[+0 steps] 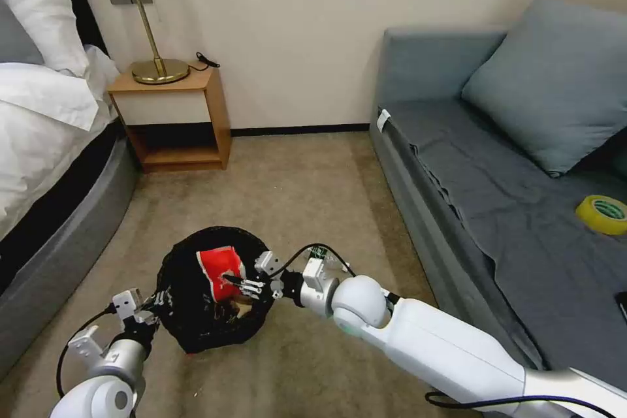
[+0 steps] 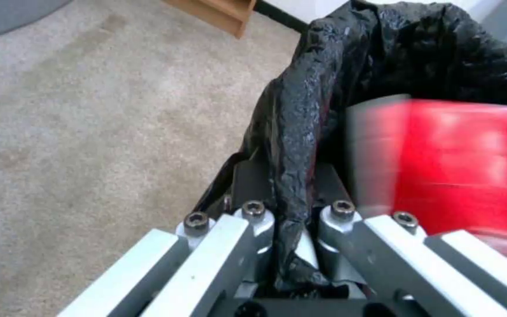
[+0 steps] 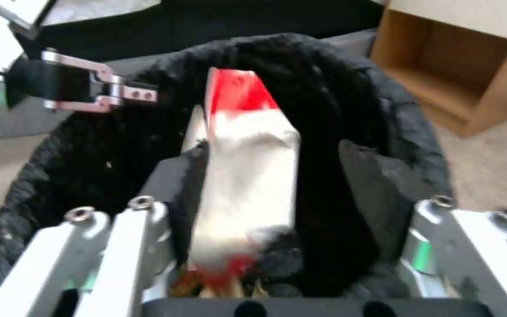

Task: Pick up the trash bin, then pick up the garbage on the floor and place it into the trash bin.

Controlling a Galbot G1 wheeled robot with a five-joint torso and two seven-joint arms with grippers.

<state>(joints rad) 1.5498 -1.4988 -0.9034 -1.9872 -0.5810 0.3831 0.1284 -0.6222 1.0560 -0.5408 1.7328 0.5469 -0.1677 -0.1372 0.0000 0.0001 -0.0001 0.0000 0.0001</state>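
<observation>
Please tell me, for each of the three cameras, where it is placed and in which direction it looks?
Head view: high on the robot, facing down at the floor; both arms show.
Left wrist view: behind the left claw, clamped on the trash bin rim.
Right wrist view: behind the right claw, open, facing into the bin.
All three share the red snack packet.

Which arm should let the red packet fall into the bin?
Right: its pincer has the red snack packet between its fingers above the trash bin, while the left pincer grips the bin's rim.
</observation>
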